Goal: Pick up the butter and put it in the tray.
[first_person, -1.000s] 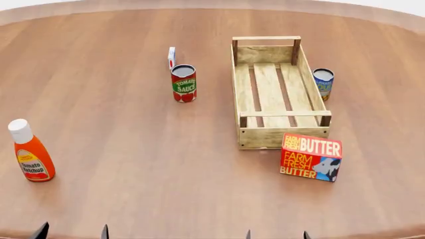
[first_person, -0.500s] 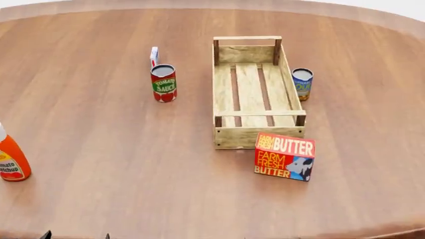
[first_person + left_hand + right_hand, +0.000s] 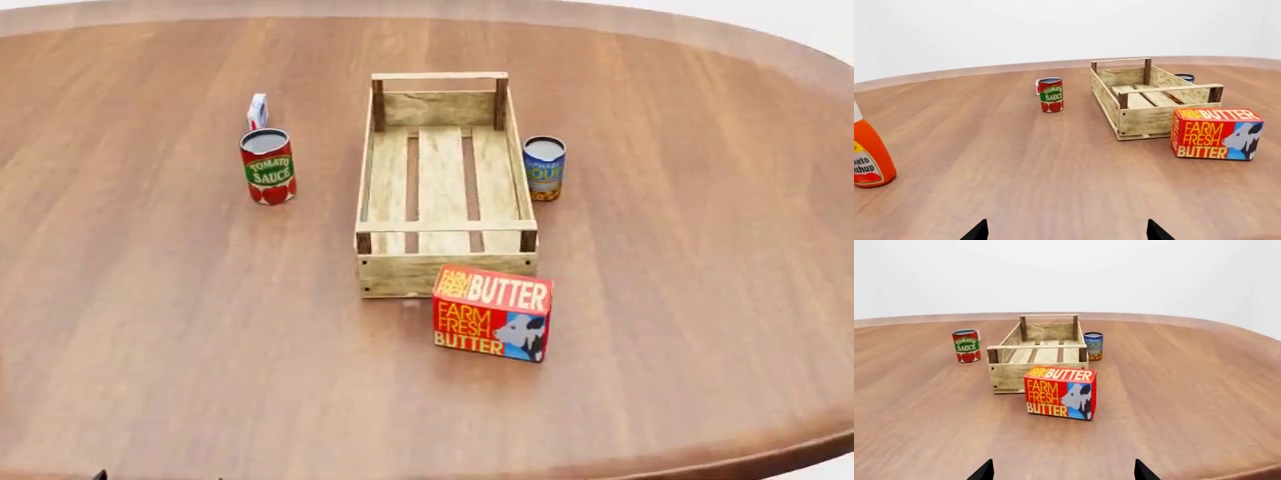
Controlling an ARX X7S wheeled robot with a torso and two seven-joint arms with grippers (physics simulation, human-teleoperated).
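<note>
The butter (image 3: 491,313), a red-orange carton with yellow lettering and a cow picture, stands upright on the wooden table just in front of the tray's near right corner. The tray (image 3: 445,275) is a long light-wood slatted crate and holds nothing. In the left wrist view the butter (image 3: 1216,133) and the tray (image 3: 1154,120) are far ahead, and my left gripper (image 3: 1067,231) is open and empty. In the right wrist view the butter (image 3: 1059,392) is straight ahead in front of the tray (image 3: 1009,376), well away from my right gripper (image 3: 1064,471), which is open and empty.
A tomato sauce can (image 3: 268,167) stands left of the tray, with a small white-and-blue carton (image 3: 256,110) behind it. A soup can (image 3: 543,168) stands right of the tray. A ketchup bottle (image 3: 867,160) stands far left. The round table's edge (image 3: 747,462) curves at the near right.
The head view has swung right, so everything has slid left in it. The ketchup bottle and the right gripper's tips have left that view. The objects keep their places on the table.
</note>
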